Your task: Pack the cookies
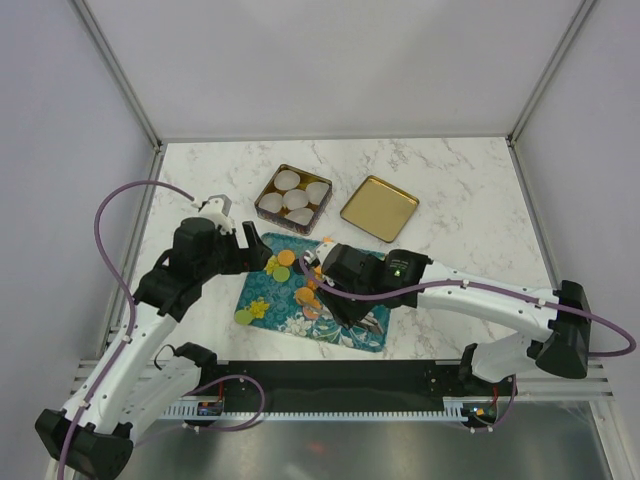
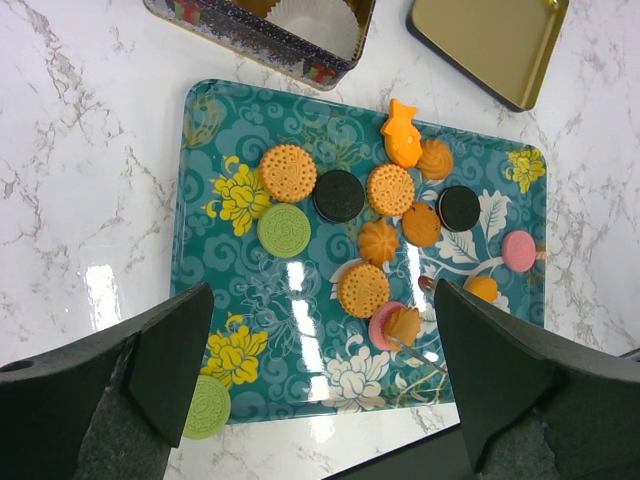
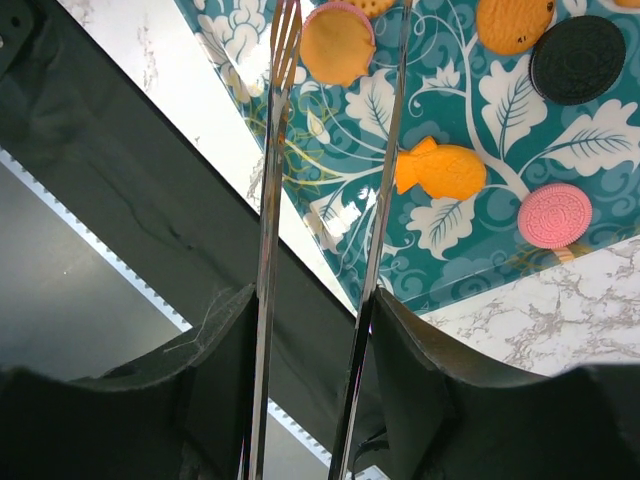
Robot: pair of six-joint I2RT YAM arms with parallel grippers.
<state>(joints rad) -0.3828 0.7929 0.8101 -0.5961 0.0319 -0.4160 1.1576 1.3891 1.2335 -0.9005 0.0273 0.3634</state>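
Observation:
Several cookies, mostly orange [image 2: 288, 172], with black [image 2: 338, 195], green [image 2: 284, 230] and pink [image 2: 518, 250] ones, lie on a teal flowered tray [image 1: 275, 312]. My right gripper [image 3: 315, 330] is shut on metal tongs [image 3: 270, 200]. The tong tips stand on either side of an orange cookie [image 3: 337, 45] that rests on a pink one, and I cannot tell if they touch it. My left gripper [image 2: 320, 340] is open and empty above the tray's far left corner. One green cookie [image 2: 207, 406] lies at the tray's near edge.
A square patterned tin [image 1: 293, 198] with several white paper cups stands behind the tray. Its gold lid [image 1: 379, 208] lies to the tin's right. A fish-shaped orange cookie [image 3: 445, 170] lies near the tray's corner. A black rail runs along the table's near edge.

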